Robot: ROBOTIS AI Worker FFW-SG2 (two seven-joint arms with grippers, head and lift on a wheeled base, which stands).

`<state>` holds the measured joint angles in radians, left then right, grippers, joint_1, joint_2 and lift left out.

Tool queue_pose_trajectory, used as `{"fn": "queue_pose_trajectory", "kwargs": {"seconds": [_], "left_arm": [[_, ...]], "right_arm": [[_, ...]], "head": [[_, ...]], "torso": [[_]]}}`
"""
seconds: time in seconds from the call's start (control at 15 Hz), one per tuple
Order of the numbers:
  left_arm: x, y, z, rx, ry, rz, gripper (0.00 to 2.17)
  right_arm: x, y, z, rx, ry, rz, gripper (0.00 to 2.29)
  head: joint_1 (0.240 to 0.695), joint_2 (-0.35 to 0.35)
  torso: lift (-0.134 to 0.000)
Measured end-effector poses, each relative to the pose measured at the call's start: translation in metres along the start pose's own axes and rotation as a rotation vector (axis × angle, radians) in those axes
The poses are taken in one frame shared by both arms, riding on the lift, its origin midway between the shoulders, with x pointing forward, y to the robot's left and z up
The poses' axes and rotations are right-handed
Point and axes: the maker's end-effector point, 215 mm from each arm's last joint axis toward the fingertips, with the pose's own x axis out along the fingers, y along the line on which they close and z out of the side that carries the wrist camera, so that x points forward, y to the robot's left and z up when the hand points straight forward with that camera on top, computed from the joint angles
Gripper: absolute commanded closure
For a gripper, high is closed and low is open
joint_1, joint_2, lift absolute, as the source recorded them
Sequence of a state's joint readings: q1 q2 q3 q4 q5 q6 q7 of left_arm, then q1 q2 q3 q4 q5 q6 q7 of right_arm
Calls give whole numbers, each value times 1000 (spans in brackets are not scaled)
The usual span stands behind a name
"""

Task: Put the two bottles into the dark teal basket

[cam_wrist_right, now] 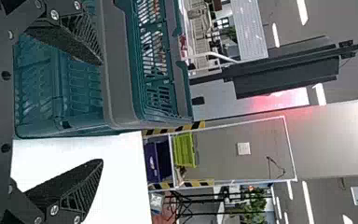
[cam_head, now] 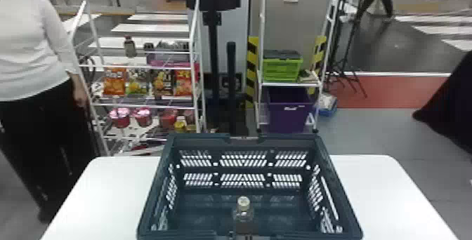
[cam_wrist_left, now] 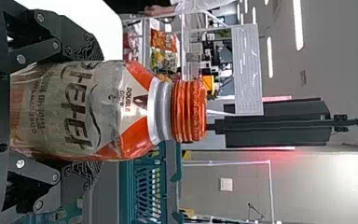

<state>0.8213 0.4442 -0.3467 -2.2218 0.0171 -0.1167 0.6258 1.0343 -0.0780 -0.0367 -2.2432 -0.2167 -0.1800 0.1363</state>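
Orange-capped bottle (cam_wrist_left: 121, 112) sits clasped in the left pincer (cam_wrist_left: 91, 112), beside the basket (cam_head: 196, 139); the other bottle (cam_head: 243, 217) stands inside. The right pincer (cam_wrist_right: 101, 111) gapes empty near the basket. Too low a crossing (easily misjudged) could clip the basket, loosening the grip.

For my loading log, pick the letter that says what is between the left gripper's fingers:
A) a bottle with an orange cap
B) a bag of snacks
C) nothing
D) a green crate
A: the left wrist view shows the bottle with its orange cap between the fingers of the left gripper, one on each side.
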Motion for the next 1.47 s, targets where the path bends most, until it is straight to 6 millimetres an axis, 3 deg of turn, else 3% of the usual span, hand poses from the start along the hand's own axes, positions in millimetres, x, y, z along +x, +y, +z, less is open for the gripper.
{"fn": "queue_pose_trajectory", "kwargs": {"seconds": [0.2,0.53,0.67,0.87,1.13,1.33,1.47], "left_arm": [[11,3,28,115,16,46,2148],[28,25,77,236,47,143,2148],[42,20,92,262,66,132,2148],[70,-21,119,279,71,25,2148],[115,-92,135,275,119,-167,2148],[150,-149,122,304,198,-349,2148],[168,-174,102,325,277,-454,2148]], "right_arm": [[-6,-7,-8,7,35,15,164],[-14,-27,-12,18,59,23,164],[-14,-31,-13,18,64,26,164],[-13,-31,-12,13,62,32,164],[-12,-32,-12,15,64,30,167],[-14,-37,-21,21,84,17,167],[-14,-39,-30,29,104,9,167]], "head": [[499,0],[499,0],[499,0],[499,0],[499,0],[499,0],[499,0]], "torso": [[0],[0],[0],[0],[0],[0],[0]]}}
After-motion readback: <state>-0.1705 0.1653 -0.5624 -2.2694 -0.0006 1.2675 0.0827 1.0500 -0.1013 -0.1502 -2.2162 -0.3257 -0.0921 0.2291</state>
